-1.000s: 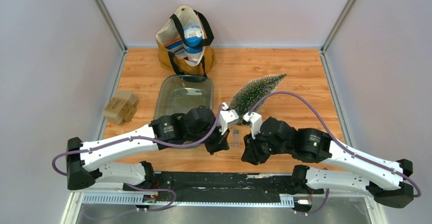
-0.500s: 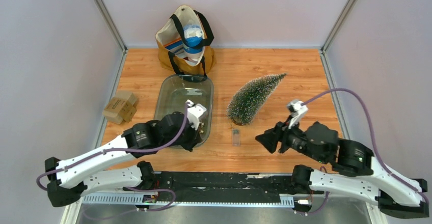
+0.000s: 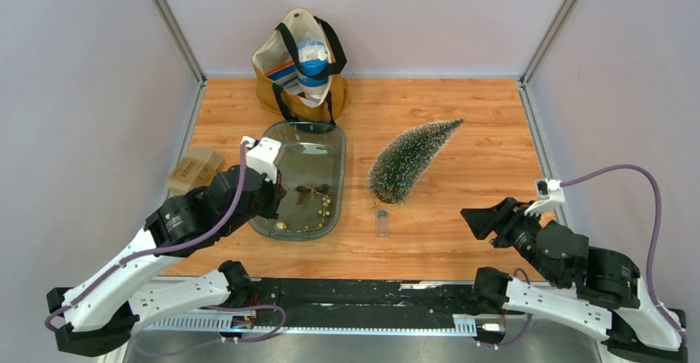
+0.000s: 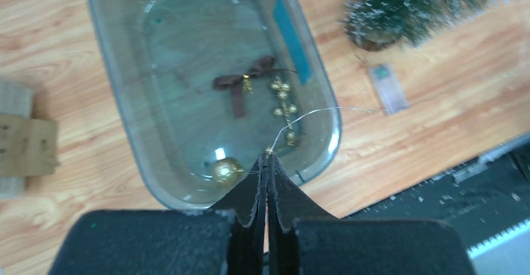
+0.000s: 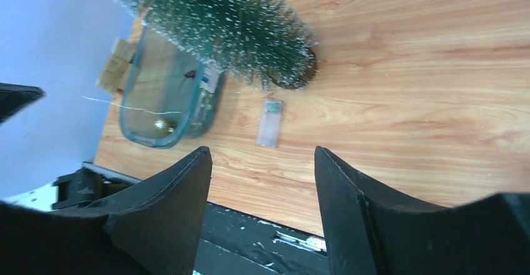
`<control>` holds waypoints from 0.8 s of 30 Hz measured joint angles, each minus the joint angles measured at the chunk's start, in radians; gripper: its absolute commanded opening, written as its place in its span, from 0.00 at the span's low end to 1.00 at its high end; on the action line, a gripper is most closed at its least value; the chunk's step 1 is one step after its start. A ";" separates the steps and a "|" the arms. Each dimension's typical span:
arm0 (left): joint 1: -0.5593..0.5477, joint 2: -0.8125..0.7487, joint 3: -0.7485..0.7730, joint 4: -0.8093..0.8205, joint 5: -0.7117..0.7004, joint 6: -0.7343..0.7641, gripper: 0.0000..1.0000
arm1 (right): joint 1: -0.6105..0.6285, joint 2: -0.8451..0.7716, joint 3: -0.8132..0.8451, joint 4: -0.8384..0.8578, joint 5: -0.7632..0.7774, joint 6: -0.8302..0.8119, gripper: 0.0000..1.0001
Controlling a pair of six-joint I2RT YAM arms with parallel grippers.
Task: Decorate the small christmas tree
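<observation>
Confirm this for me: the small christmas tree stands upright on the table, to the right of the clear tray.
Yes, upright. The small christmas tree stands upright on the table, to the right of the clear tray, with its tip pointing up. The top external view shows it.

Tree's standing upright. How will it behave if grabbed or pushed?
Probably light: the small christmas tree is mostly bristles, which should squash when gripped. As a cone standing on its base, a push likely tips it over.
</observation>
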 measured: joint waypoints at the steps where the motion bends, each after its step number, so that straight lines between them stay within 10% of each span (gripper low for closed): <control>1: 0.011 0.007 0.010 -0.007 -0.016 0.007 0.00 | 0.000 0.012 0.000 -0.014 0.010 0.006 0.66; 16: 0.461 0.306 0.130 0.073 0.155 0.162 0.00 | 0.000 0.201 -0.004 -0.059 0.044 0.040 0.57; 24: 0.493 0.622 0.433 0.134 0.282 0.207 0.00 | -0.169 0.339 -0.008 -0.071 -0.041 -0.001 0.57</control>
